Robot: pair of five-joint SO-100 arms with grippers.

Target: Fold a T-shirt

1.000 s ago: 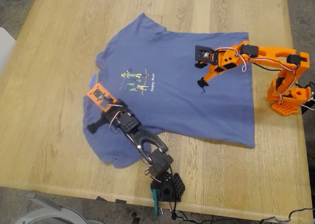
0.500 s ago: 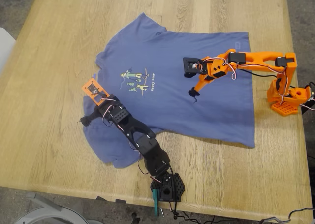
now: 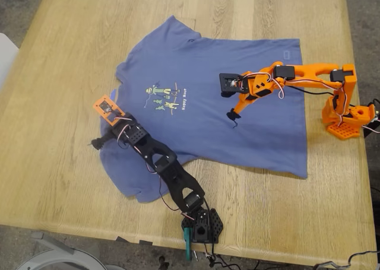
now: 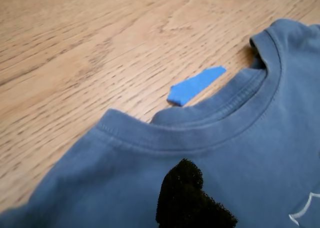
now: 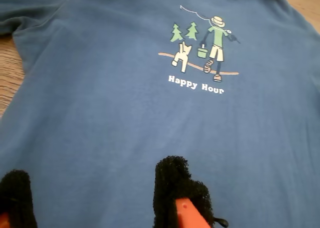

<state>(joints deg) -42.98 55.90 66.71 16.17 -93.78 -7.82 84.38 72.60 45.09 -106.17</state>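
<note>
Both arms are reaching further: my first end effector [image 3: 97, 144], state unclear, hovering at T-shirt [image 3: 208, 104] collar; my second end effector [image 5: 95, 193] spreading wide below print [image 5: 202, 50].

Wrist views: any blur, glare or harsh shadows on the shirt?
First wrist view: the T-shirt collar is fairly sharp, the far table soft, and the dark pad is a blurred blob. Second wrist view: the chest print reads cleanly, with even light and no glare. Exterior view: soft shadows only.
</note>
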